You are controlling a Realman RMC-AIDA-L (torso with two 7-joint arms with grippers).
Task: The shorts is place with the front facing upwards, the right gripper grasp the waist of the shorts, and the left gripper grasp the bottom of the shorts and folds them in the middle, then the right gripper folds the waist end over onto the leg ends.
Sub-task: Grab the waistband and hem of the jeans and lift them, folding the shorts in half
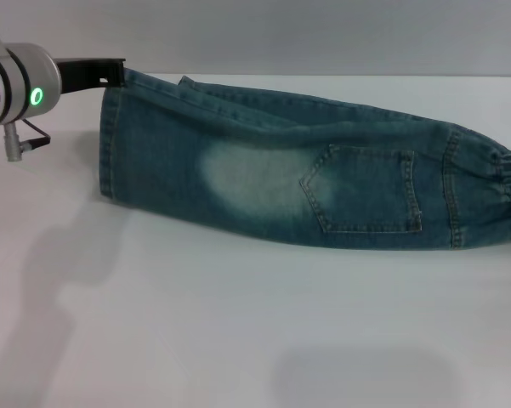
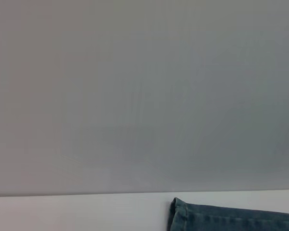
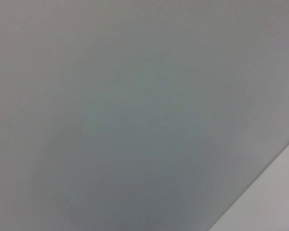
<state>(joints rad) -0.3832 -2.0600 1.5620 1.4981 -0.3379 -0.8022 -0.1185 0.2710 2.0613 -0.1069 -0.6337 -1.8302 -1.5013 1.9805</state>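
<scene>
The shorts [image 1: 306, 178] lie folded lengthwise across the white worktop [image 1: 238, 323], waist end [image 1: 506, 200] at right. The left pincer [image 1: 110, 75], at far left, is clamped on the bottom of the shorts [image 1: 110, 140], lifting that corner.

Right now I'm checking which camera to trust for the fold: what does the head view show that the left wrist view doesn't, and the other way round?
Only the head view shows the shorts along their length: folded lengthwise, the faded patch, a stitched pocket, the elastic waist end at the right edge, and the left tool at the upper corner of the leg ends. Of the two, the left wrist view shows more of the grey backdrop above the table edge. Both show the white table and a hemmed leg corner. The right tool appears in neither.
</scene>
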